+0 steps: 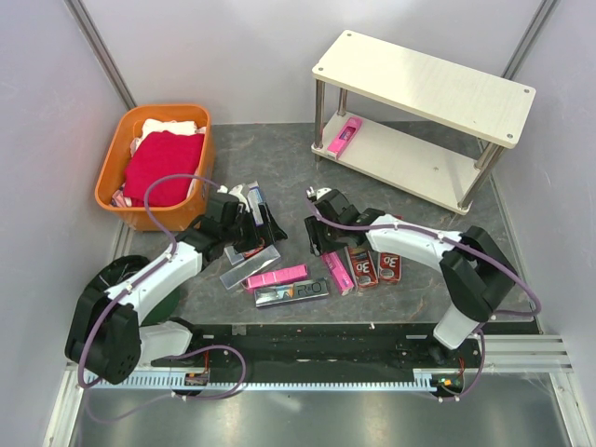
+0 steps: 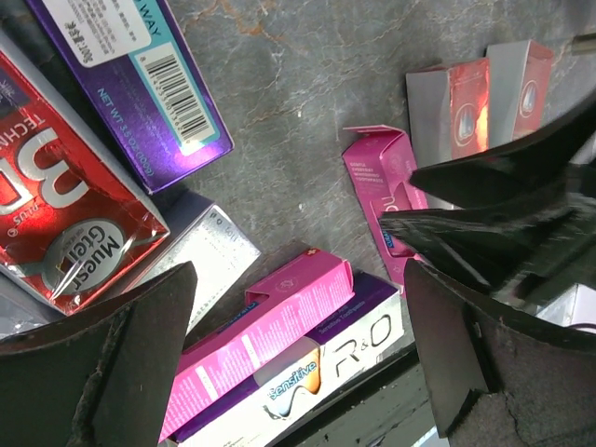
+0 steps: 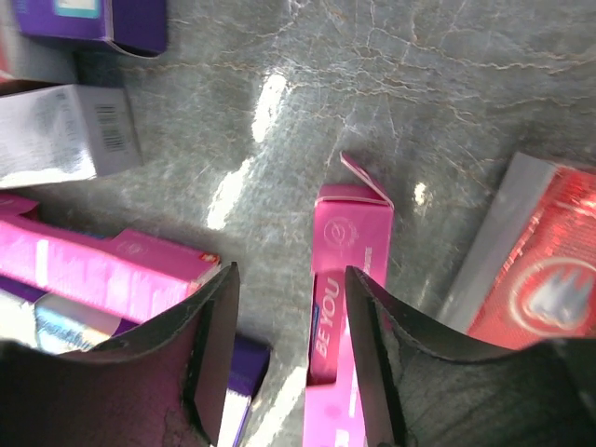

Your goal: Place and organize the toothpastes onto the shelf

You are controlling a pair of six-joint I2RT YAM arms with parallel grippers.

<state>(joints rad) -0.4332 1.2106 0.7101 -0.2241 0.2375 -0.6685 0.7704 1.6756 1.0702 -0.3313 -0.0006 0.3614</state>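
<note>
**R jaws half over a pink carton; L jaws wide above the pile**

R jaws: part-spread, low over the table (image 1: 279, 158), pinching nothing. In the R wrist view a pink "BE YOU" carton (image 3: 340, 307) lies flat, running lengthwise w/ the jaws, its far end flap sticking up. It sits off-centre. One finger (image 3: 372, 363) is over its long edge, and bare table shows btwn the carton and the other finger (image 3: 209, 354). So the carton is only partly inside the gap. A dark red carton (image 3: 545, 279) lies just beside it on one side. A second pink carton (image 3: 102, 270) lies on the other side, w/ a silver-grey carton (image 3: 56, 135) beyond that.

L jaws: spread fully wide, holding nothing, above the loose heap. In the L wrist view the second pink carton and a white-and-purple "R.O" carton (image 2: 317, 377) lie side by side, touching, in the gap btwn the fingers (image 2: 102, 363). A red foil carton (image 2: 65, 223) and a purple carton (image 2: 149, 84) lie off to one side, outside the gap.

The shelf (image 1: 424, 84) stands at the far R of the table, close behind the R arm. One pink carton on shelf (image 1: 343, 136) lies on the lower board, near its L end.

An orange basket (image 1: 110, 182) w/ a red cloth (image 1: 163, 166) sits far L.
</note>
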